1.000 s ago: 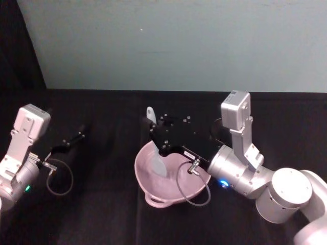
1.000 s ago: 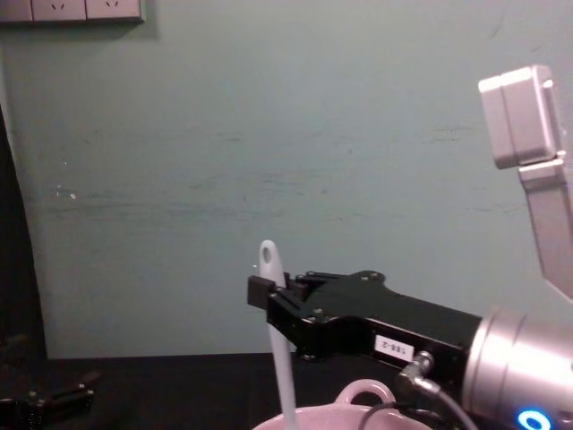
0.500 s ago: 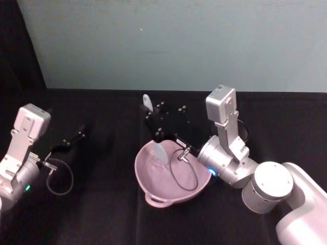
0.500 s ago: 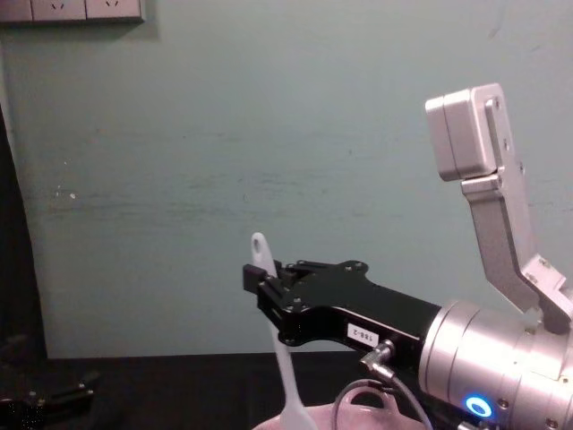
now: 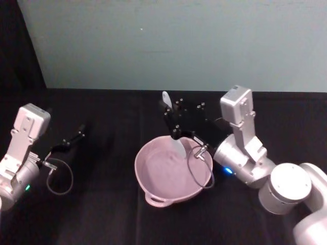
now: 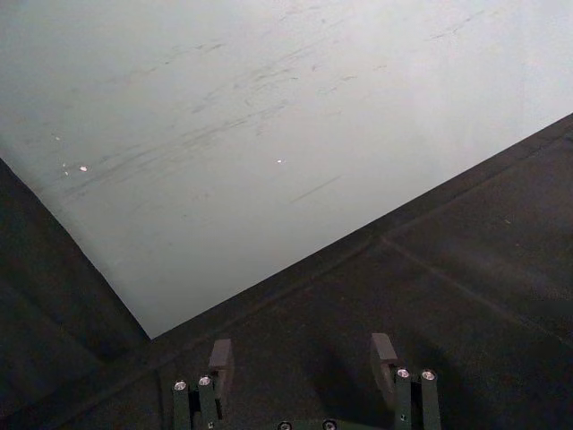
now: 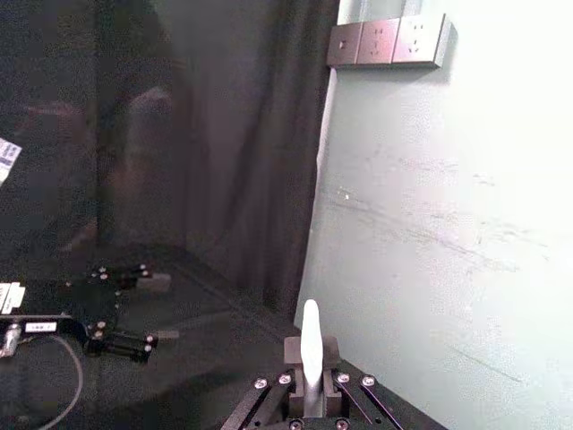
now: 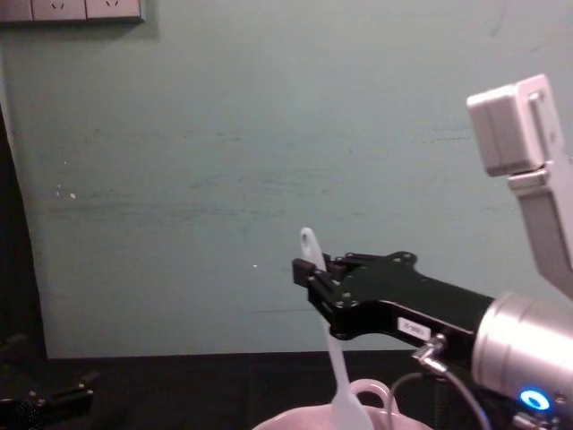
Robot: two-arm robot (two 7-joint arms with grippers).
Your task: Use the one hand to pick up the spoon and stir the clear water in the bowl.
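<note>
Now the right gripper clamps the spoon, blade in the pink bowl; left gripper parked wide.

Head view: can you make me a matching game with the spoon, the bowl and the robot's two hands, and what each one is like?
Things
1. spoon
2. bowl
3. right hand
4. left hand

Descriptions
A. pale pink, sitting on the black table
B. open, off at the left side, holding nothing
C. white, nearly upright, blade down at the bowl
D. shut on the spoon's handle

Pairs: 1-C, 2-A, 3-D, 4-B
</note>
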